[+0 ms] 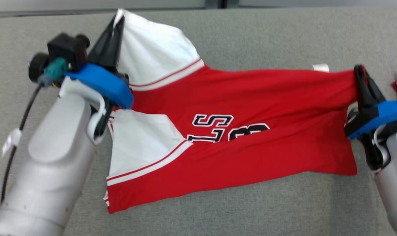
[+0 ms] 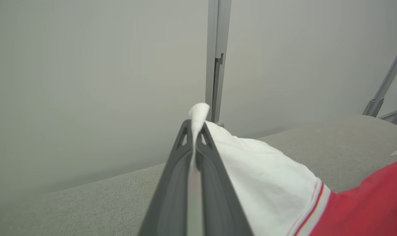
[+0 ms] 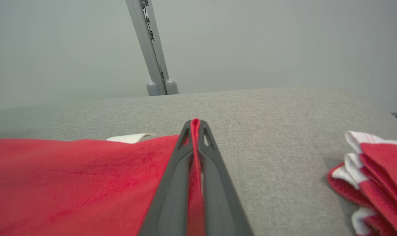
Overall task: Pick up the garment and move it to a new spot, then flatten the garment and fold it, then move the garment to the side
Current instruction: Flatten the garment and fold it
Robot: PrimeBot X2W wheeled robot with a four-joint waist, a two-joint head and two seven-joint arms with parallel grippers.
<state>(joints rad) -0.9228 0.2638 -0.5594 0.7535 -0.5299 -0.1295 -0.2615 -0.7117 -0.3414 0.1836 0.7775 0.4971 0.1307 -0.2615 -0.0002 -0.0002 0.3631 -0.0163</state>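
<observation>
1. The red short-sleeved jersey (image 1: 251, 98) with white sleeves and black-and-white lettering lies across the middle of the head view on the grey fabric-covered table (image 1: 251, 32). Its upper edge is drawn taut between the two arms, and its lower part rests on the cloth surface.
2. The left gripper (image 1: 118, 23), at the upper left of the head view, is clenched on a thin nip of white sleeve. In the left wrist view only a small tuft pokes past the tips (image 2: 195, 126). A hold this slim could slide out if the arms pull further apart.
3. The right gripper (image 1: 359, 70), at the right edge of the head view, is pinched on a narrow fold of the red hem, seen between its fingers in the right wrist view (image 3: 195, 123). The same outward pull could strip this fold free and drop that side.
4. One hold is on a sleeve and the other on the hem, so I judge the tension runs unevenly. Laying the jersey down this way could leave slanting wrinkles, and the loose sleeve at the lower left could tuck under.
5. A stack of folded red-and-white garments (image 3: 375, 173) sits near the right gripper, at the far right. A sweep that way could knock it over or snag it.
</observation>
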